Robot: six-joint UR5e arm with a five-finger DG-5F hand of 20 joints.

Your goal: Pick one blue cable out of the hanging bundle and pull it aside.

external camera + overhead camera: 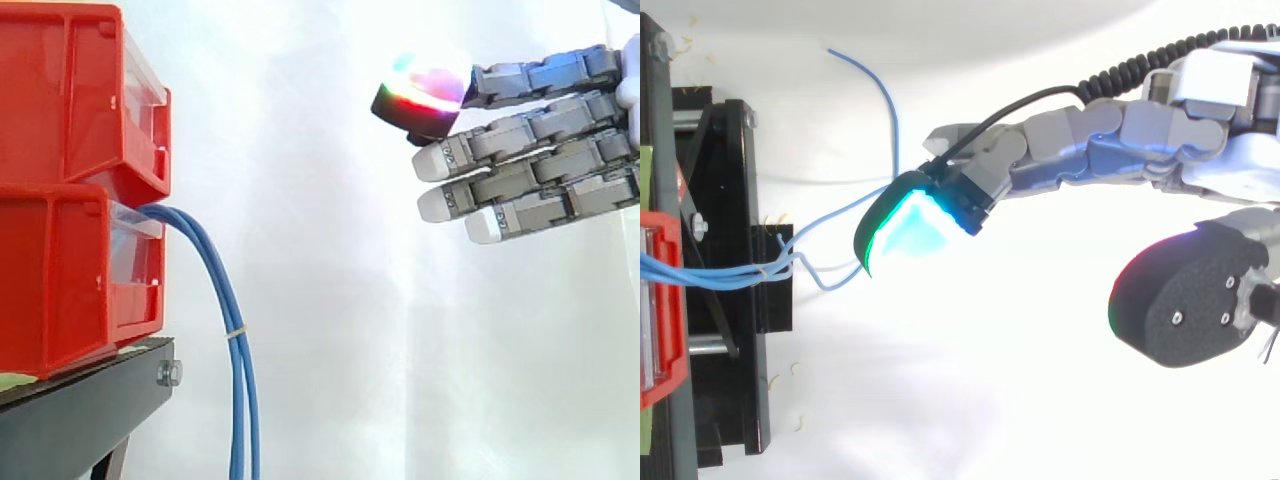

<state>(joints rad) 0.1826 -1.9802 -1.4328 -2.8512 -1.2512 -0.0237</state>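
- Hand (540, 150) released: fingers straight, holding nothing, well apart from the cables.
- Blue cable bundle (229, 310) hangs from the front of the lower red bin (70, 270), past the black stand (80, 410) edge.
- Approach level and pinch one outer strand only (they fan apart toward the free ends, seen from above), avoiding the pale tie (236, 333).

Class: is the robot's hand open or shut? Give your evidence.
Open: the hand has straight fingers, holding nothing, clear of the blue cables.
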